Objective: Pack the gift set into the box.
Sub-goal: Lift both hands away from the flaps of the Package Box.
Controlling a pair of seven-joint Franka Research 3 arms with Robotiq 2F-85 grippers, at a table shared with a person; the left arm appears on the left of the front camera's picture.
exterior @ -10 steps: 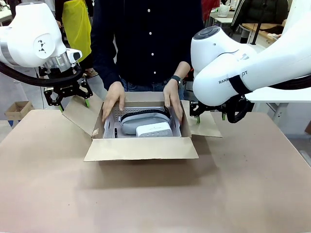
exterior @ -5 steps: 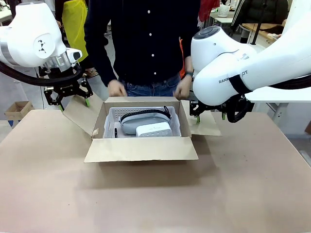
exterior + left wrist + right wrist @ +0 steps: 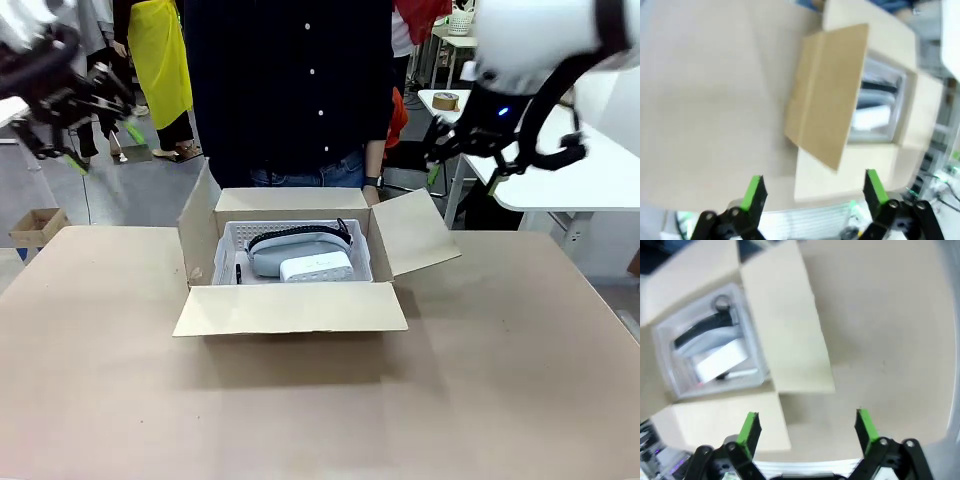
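Currently, my left gripper [image 3: 814, 185] is spread wide and empty at the bottom of its wrist frame, with the table [image 3: 715, 100] beyond it. My right gripper [image 3: 806, 426] is likewise spread and empty. The brown cardboard carton [image 3: 290, 308] stands at the centre of the front frame, all four flaps open. Inside it rests the white perforated tray [image 3: 228, 245], carrying the grey pouch [image 3: 272, 258], the small white box [image 3: 316, 267] and, at its left edge, a thin black item [image 3: 238, 272].

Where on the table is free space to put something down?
The table is bare in front of the box and at both its sides. Inside the box it is crowded: the tray with pouch and small white box fills it.
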